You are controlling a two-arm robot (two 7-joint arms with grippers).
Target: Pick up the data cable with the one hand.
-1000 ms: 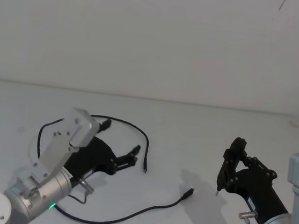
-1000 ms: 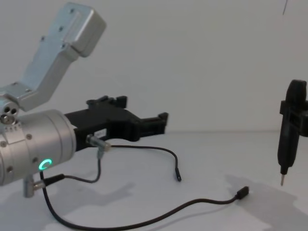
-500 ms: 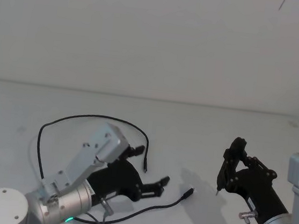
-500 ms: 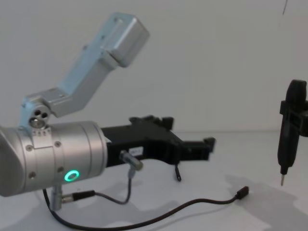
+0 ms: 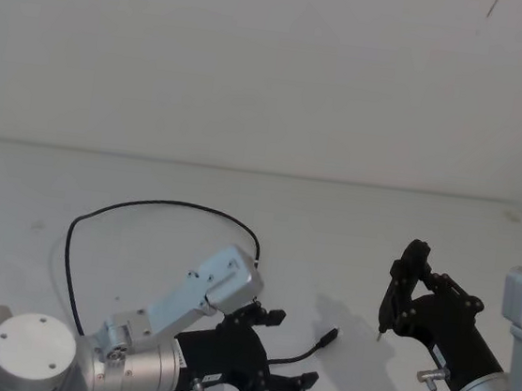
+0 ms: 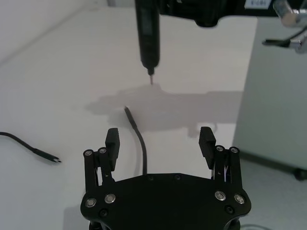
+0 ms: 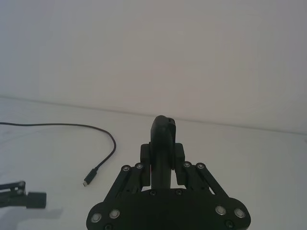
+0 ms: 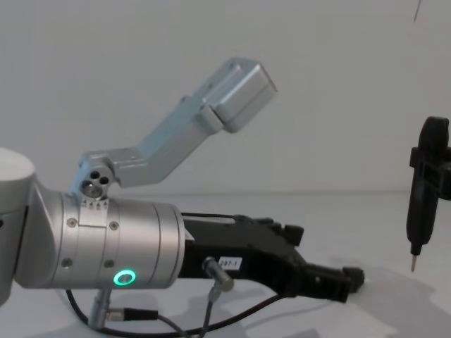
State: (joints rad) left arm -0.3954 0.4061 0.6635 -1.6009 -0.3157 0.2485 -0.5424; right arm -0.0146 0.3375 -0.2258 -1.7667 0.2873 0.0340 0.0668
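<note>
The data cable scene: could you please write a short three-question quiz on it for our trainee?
1. True or false: the left gripper has its jaws shut on the data cable.
2. What does the right gripper hold? A: the pen-shaped tool. B: the thinner wire. C: nothing.
3. Fill the gap: in the left wrist view, the data cable runs ______ the left gripper's two jaws.

Key
1. False: the jaws stand open.
2. A.
3. Between.
</note>
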